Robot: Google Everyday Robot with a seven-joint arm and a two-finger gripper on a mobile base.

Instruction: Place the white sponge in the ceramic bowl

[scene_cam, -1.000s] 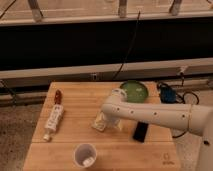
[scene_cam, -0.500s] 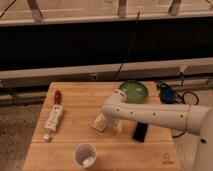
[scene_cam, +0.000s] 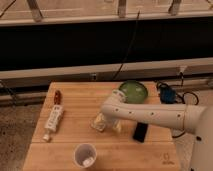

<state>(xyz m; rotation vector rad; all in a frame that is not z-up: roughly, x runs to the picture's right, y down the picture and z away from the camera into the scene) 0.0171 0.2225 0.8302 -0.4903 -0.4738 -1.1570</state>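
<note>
My gripper hangs open at frame centre, low over the sponge, which lies on the wooden table. I cannot tell its long axis. The bowl sits near, up and to the right. A phone lies just right of me, and a cup stands below.

Pale wood, green glaze, white machine

The worktop is light honey wood with faint plank lines. The ceramic bowl, just right of centre, is glossy green, darker at the rim. The white sponge is cream, at the off-white tool mid-worktop. A white tube with a red-brown cap lies left, a white cup stands near, and a black slab lies right.
</note>
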